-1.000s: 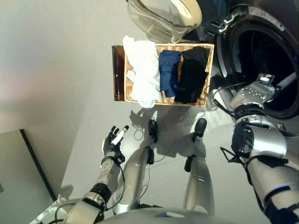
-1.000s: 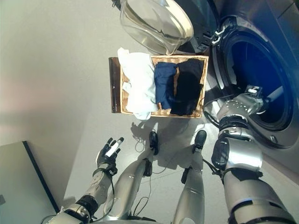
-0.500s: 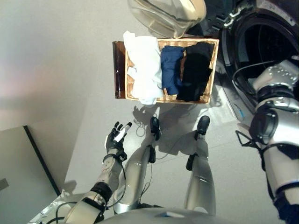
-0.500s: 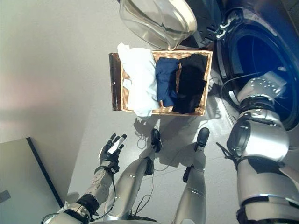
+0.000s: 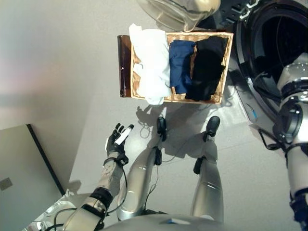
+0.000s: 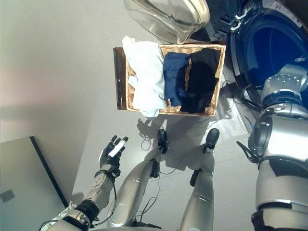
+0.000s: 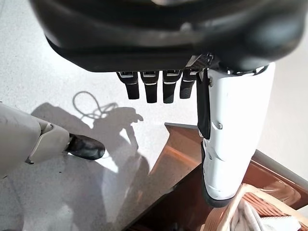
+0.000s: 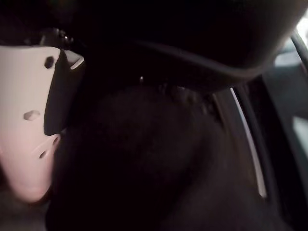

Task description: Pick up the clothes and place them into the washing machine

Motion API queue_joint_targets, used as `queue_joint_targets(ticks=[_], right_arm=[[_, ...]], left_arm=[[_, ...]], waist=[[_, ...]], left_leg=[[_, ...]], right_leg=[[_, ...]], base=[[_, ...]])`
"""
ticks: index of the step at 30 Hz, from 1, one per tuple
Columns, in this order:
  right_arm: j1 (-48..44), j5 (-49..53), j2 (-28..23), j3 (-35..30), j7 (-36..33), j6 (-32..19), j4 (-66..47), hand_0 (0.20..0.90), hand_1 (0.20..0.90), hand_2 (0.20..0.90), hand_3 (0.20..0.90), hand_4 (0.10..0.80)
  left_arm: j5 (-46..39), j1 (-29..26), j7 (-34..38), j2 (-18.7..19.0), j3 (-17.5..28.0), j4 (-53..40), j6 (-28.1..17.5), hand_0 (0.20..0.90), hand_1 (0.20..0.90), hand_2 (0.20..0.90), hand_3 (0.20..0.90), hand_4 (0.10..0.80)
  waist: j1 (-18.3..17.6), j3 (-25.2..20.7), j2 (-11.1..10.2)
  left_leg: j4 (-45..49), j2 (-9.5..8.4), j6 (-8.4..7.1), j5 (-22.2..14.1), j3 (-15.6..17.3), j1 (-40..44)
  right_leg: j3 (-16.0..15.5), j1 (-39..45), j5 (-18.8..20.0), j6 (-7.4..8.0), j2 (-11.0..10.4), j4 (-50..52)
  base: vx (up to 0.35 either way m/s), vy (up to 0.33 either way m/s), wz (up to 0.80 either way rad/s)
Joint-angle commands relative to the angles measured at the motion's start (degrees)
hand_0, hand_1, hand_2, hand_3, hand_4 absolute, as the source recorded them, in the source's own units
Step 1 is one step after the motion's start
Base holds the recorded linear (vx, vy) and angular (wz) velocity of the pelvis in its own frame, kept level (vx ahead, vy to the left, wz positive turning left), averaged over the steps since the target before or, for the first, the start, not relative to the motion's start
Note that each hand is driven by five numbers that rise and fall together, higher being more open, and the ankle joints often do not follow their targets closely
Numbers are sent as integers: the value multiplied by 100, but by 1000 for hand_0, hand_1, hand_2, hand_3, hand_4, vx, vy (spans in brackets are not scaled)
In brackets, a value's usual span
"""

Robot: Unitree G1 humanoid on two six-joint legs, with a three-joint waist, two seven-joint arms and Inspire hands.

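basket: wicker laundry basket (image 5: 222,72) on a dark brown stand, just ahead of the robot, beside the washer opening
clothes: three folded piles side by side in the basket – white garment (image 5: 153,62) on the left and spilling over the near rim, navy garment (image 5: 181,62) in the middle, black garment (image 5: 207,65) on the right
board: dark brown top of the stand under the basket, sticking out at the basket's left side
washer: front-loader drum opening (image 6: 281,45) at upper right, dark inside
door: glass washer door (image 6: 168,17) swung open, hanging over the basket's far edge, partly covering it
left hand: left hand (image 5: 118,139) low over bare floor, well apart from the basket, fingers straight and spread, white thumb cover (image 7: 230,139) visible, holds nothing
right hand: right arm reaches into the drum mouth; hand not seen in the head views; the wrist view shows only its white thumb cover (image 8: 29,120) against something dark and blurred – can't tell fingers or whether it holds cloth
floor: smooth light grey floor (image 5: 57,62)
room: grey flat panel (image 5: 21,178) with a dark edge at lower left
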Motion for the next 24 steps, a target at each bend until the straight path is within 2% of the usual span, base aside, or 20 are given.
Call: queue_joint_targets(ticks=[1, 9, 16, 18, 19, 20, 22, 23, 24], right_arm=[[-845, -696, -781, 911, -171, -277, -567, 900, 900, 900, 900, 800], [-709, -828, -638, 801, -373, -267, -664, 900, 900, 900, 900, 800], [-795, -1512, -643, 965, -928, -38, -510, 900, 900, 900, 900, 800], [-832, -2247, -684, 1218, -1296, 344, -314, 900, 900, 900, 900, 800], [-848, -2275, -683, 1224, -1324, 358, -324, 900, 900, 900, 900, 800], [-862, -2762, -696, 1412, -1477, 656, -209, 900, 900, 900, 900, 800], [-954, -4113, -771, 2006, -1813, 1588, 327, 900, 900, 900, 900, 800], [-987, -4121, -773, 2025, -1815, 1601, 335, 900, 900, 900, 900, 800], [-1073, -4530, -786, 2227, -1981, 1908, 497, 900, 900, 900, 900, 800]], left_arm=[[114, 304, 213, 479, -209, -394, -379, 900, 900, 900, 900, 800], [105, 262, 307, 525, -136, -433, -396, 900, 900, 900, 900, 800], [166, 268, 399, 570, -120, -494, -406, 900, 900, 900, 900, 800], [222, 277, 436, 615, -132, -590, -404, 900, 900, 900, 900, 800], [224, 278, 440, 609, -130, -600, -403, 900, 900, 900, 900, 800], [255, 285, 458, 627, -137, -632, -394, 900, 900, 900, 900, 800], [373, 244, 509, 721, -110, -772, -396, 900, 900, 900, 900, 800], [374, 238, 512, 712, -105, -778, -394, 900, 900, 900, 900, 800], [380, 217, 531, 734, -95, -833, -400, 900, 900, 900, 900, 800]], waist=[[202, -165, 435], [191, -192, 397], [205, -223, 385], [217, -237, 354], [213, -229, 360], [223, -233, 351], [252, -228, 316], [247, -220, 323], [248, -217, 307]], left_leg=[[-1298, 343, -708, 626, -412, 481], [-1298, 343, -708, 640, -421, 490], [-1298, 327, -708, 632, -432, 508], [-1298, 316, -715, 600, -430, 526], [-1298, 315, -710, 642, -428, 506], [-1298, 310, -710, 647, -428, 504], [-1298, 301, -711, 645, -433, 504], [-1298, 300, -707, 681, -433, 481], [-1298, 296, -704, 695, -437, 471]], right_leg=[[-91, 375, -799, 301, 185, 795], [-92, 426, -777, 294, 199, 725], [-115, 480, -770, 296, 199, 686], [-119, 507, -792, 302, 199, 683], [-119, 488, -755, 295, 198, 680], [-121, 497, -748, 295, 197, 672], [-142, 523, -745, 293, 194, 664], [-141, 503, -711, 287, 194, 658], [-150, 510, -701, 284, 200, 655]], base=[[-43, -7, 0], [-5, -1, 0], [0, 0, 0], [-6, -1, 3], [0, 0, 0], [-44, -3, 2], [-16, -4, 0], [0, 0, 0], [-34, -11, 2]])
